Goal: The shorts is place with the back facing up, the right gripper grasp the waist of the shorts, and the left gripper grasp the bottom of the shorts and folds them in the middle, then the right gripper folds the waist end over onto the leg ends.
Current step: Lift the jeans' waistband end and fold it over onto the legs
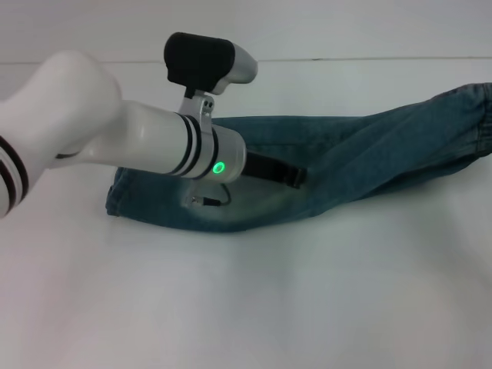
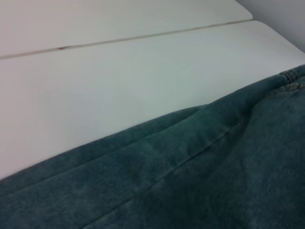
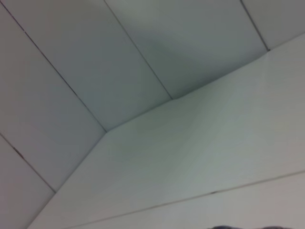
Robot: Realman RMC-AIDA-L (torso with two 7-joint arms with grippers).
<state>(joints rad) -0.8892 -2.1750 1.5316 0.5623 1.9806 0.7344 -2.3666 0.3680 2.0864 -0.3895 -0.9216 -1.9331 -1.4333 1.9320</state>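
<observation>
The blue denim shorts lie on the white table as a long narrow strip running from left to right. The ruched waist is at the far right end. The leg ends are at the left, partly hidden under my left arm. My left gripper is low over the middle of the shorts, on or just above the cloth. The lower part of the left wrist view is filled with denim seen close up. My right gripper is out of view, and the right wrist view shows wall panels and the white table.
The white table spreads wide in front of the shorts. Its back edge meets a pale wall behind them. The white left arm with its green light ring crosses above the left part of the shorts.
</observation>
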